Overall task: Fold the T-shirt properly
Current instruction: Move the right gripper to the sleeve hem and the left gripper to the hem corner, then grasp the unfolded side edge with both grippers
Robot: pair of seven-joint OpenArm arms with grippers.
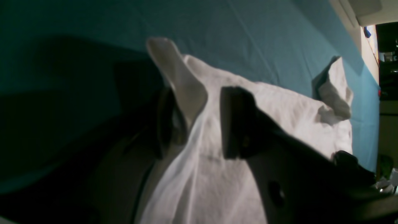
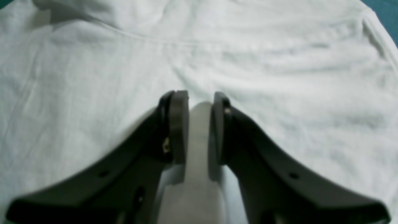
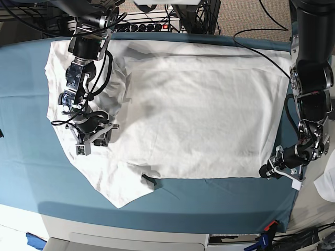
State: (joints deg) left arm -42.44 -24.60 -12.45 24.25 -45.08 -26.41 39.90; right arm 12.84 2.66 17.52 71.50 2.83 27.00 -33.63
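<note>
Dark curved fingers [image 2: 178,130] of the right gripper [image 2: 200,124] fill the foreground of the right wrist view, standing a narrow gap apart above the T-shirt [image 2: 248,77]; a pale upright strip rises in the gap, but whether it is cloth pinched between the pads or only lit fabric below cannot be told. Around this gripper the white cloth spreads in soft wrinkles, with one curved seam running across beyond the fingertips. Seen from the base view, the right gripper [image 3: 93,140] hovers over the T-shirt's [image 3: 199,115] left part.

Left gripper [image 1: 199,124]: jaws stand apart, with a raised fold of the T-shirt [image 1: 295,118] passing between them; one finger [image 1: 236,124] lies dark against the cloth, and a peaked corner stands up just beyond the other. Contact firm enough to count as a grip cannot be confirmed. In the base view the left gripper [image 3: 269,171] sits at the T-shirt's lower right corner.

T-shirt: spread flat and partly folded on the teal table cloth [image 3: 209,201], which shows along its lower edge and both sides. A power strip [image 3: 152,24] and cables lie beyond its far edge.
</note>
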